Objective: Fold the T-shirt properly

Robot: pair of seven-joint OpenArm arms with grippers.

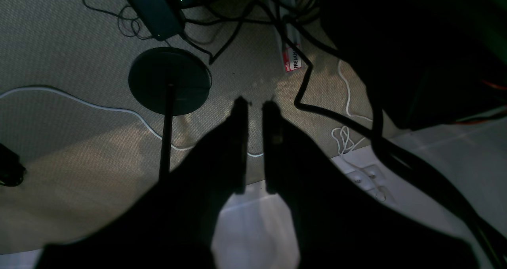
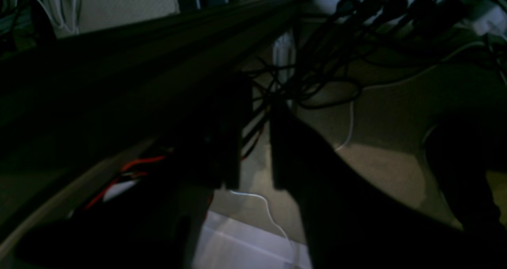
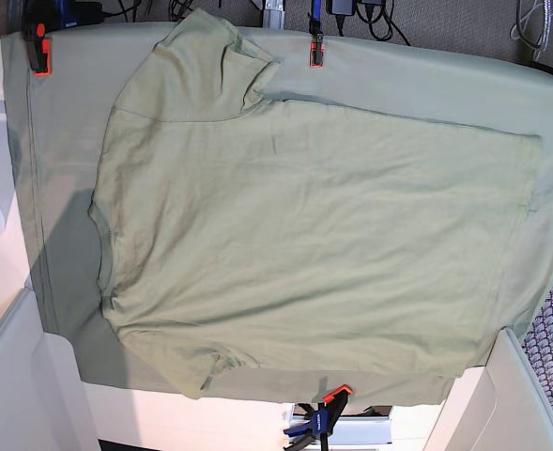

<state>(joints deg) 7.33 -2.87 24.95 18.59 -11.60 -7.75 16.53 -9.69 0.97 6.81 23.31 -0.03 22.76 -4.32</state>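
The pale sage-green T-shirt (image 3: 304,235) lies spread flat in the base view, collar (image 3: 102,254) to the left and hem to the right, one sleeve (image 3: 201,66) at the far edge and the other (image 3: 192,366) at the near edge. Neither arm shows in the base view. In the left wrist view my left gripper (image 1: 255,102) hangs over the carpet floor, its dark fingers a narrow gap apart with nothing between them. My right gripper (image 2: 257,102) is a dim silhouette beside a black frame beam, fingers apart and holding nothing. No shirt appears in either wrist view.
A grey-green tablecloth (image 3: 60,141) lies under the shirt, held by orange clamps (image 3: 39,47) (image 3: 315,52) at the back and another clamp (image 3: 328,409) at the front. Below are a round black stand base (image 1: 169,81), tangled cables (image 2: 328,75) and a black beam (image 2: 138,55).
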